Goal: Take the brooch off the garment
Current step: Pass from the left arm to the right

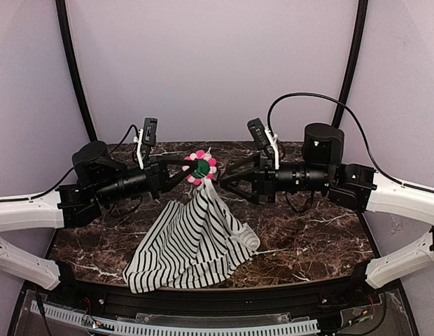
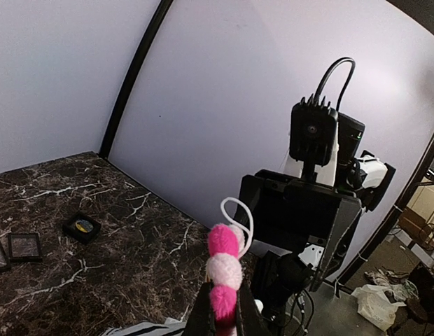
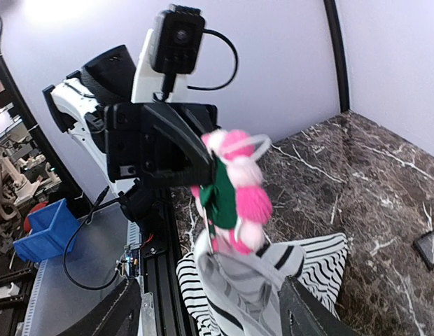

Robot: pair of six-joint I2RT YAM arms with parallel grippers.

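Top external view: the left tool (image 1: 187, 170) clamps the pink-and-white flower-shaped brooch (image 1: 201, 166) aloft, the black-striped white cloth garment (image 1: 192, 245) hanging below it and the wide-apart fingers of the right tool (image 1: 224, 178) empty, just rightward.

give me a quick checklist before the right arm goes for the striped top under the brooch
1. left gripper shut on the brooch: ok, petals pinched between its fingers.
2. right gripper open: ok, jaws stand wide.
3. garment lined up with the right jaws: ok, in the right wrist view the cloth under the brooch lies in line with the gap.
4. right grip on the garment: not ok, nothing clamped yet.
5. brooch free of the garment: not ok, the cloth hangs from it, lower end on the table.
6. pin clasp open: cannot tell, hidden.
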